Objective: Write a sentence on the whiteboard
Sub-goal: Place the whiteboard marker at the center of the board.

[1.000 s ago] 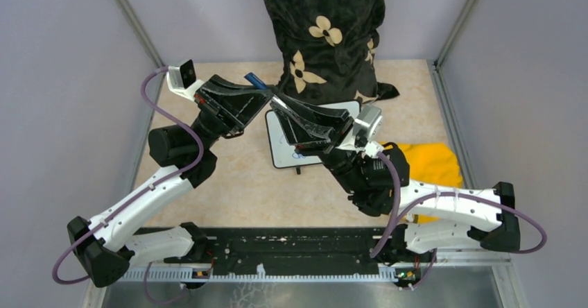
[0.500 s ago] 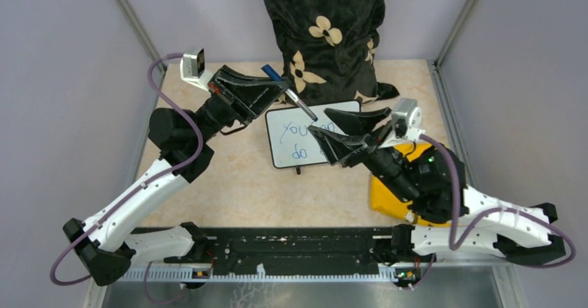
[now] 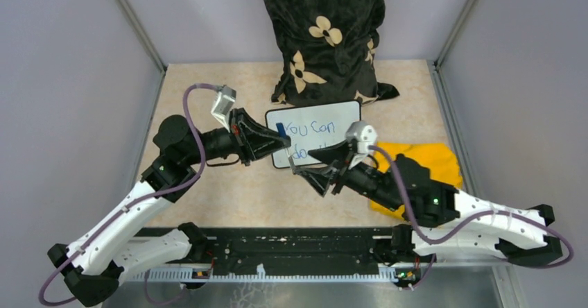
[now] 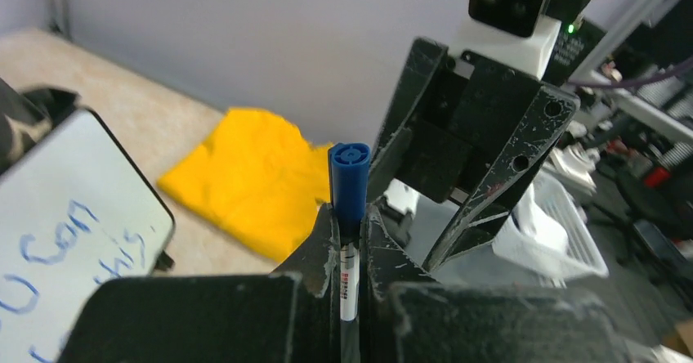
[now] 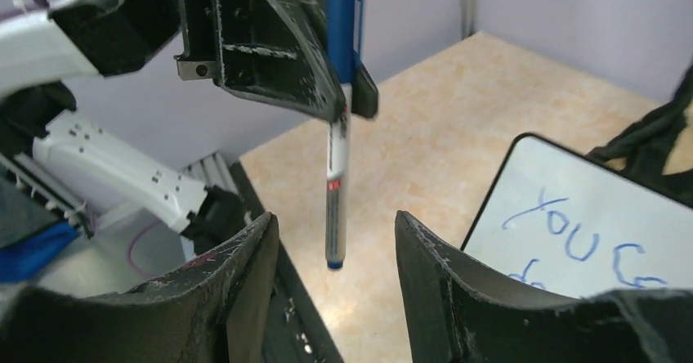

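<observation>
View of whiteboard (image 3: 347,117) partly blocked — sentence (image 3: 312,128) partly hidden, judged finished; marker (image 5: 336,199) kept clamped by left gripper (image 4: 350,220), right gripper (image 5: 333,226) jaws just parted — nothing held.

Black-framed whiteboard (image 3: 313,112) lies flat; blue sentence (image 3: 311,127) partly hidden.

Lower line of the sentence (image 3: 310,128), partly hidden behind the right gripper (image 3: 302,164).

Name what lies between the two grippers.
A marker: shut in the left gripper, hanging between the right gripper's open fingers, shown in the right wrist view.
</observation>
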Available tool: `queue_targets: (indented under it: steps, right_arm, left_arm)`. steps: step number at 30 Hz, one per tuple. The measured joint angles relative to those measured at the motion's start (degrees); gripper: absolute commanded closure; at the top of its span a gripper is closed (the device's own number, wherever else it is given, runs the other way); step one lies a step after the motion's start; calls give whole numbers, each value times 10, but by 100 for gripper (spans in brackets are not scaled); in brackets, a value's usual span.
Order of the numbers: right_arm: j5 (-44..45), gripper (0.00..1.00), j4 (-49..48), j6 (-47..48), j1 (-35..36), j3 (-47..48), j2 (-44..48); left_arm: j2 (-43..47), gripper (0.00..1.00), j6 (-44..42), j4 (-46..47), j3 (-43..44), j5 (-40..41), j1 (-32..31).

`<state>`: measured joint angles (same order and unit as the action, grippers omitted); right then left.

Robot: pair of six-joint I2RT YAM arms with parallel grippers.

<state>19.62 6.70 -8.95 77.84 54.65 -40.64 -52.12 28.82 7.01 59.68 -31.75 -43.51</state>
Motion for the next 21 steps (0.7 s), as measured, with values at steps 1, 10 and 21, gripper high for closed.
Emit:
queue_targets:
  steps: [1, 10, 21]
  right_arm:
    - [-13, 46, 0, -5, 0, -4, -14]
    - [-84, 54, -19, -56, 0, -31, -94]
    - [-125, 69, -98, -143, -37, -71, -112]
  left_arm:
    - [5, 100, -1, -10, -12, -17, 0]
    - [70, 100, 0, -65, -79, -54, 0]
    - [97, 100, -14, -62, -106, -47, 0]
